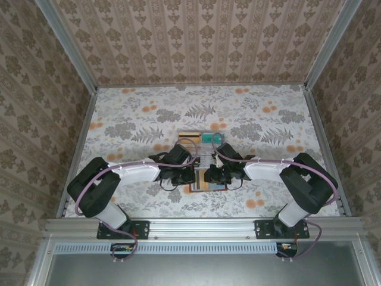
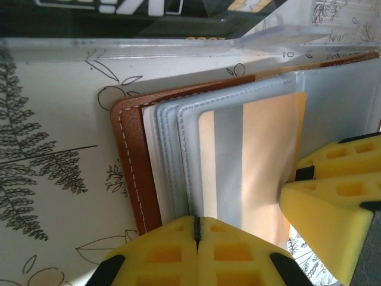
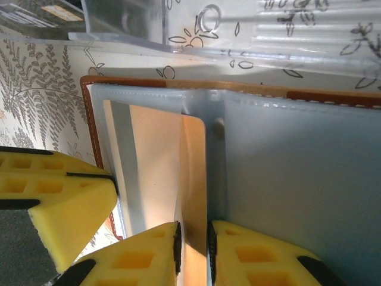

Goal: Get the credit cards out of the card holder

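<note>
We find the reddish-brown leather card holder [image 2: 134, 161] open on the floral desk [image 1: 149, 119], beside the clear plastic tray [image 3: 256, 36]. The left claw [image 2: 196, 238] pinches its grey-blue pocket edge; the right claw [image 3: 191, 235] is closing on the orange credit card [image 2: 262, 161].

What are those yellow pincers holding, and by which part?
The left pincer pinches the edge of a clear sleeve in the card holder; the right pincer is still closing on the orange card's edge.

Black-and-white arms [image 1: 140, 173], looping lilac cables [image 1: 262, 161], yellow blocky pads [image 2: 238, 250] with square recesses on the jaws.

tray [image 2: 178, 49] just beyond card holder [image 2: 134, 173], far side blocked
</note>
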Controlling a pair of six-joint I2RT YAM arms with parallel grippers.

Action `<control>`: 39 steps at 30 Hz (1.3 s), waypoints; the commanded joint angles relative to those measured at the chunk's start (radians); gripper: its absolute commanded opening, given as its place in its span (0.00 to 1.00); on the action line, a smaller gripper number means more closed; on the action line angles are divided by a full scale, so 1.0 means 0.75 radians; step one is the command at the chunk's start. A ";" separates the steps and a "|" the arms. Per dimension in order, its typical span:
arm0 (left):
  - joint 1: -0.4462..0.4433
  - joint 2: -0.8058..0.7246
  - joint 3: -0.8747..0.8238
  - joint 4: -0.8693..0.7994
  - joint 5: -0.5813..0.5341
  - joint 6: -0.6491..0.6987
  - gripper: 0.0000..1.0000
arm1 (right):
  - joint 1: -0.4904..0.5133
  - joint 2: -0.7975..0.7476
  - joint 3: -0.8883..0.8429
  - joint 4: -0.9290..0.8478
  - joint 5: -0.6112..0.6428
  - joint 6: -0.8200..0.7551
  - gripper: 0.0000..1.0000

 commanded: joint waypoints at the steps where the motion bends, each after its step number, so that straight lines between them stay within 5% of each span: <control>1: -0.010 0.026 -0.001 -0.083 -0.026 -0.004 0.00 | -0.006 0.022 -0.019 0.032 -0.014 0.010 0.14; 7: -0.008 0.028 0.008 -0.150 -0.066 0.004 0.00 | -0.026 -0.013 -0.025 -0.007 -0.006 -0.014 0.00; 39: 0.012 -0.080 0.067 -0.175 -0.081 0.032 0.02 | -0.195 -0.448 0.018 -0.531 0.051 -0.390 0.00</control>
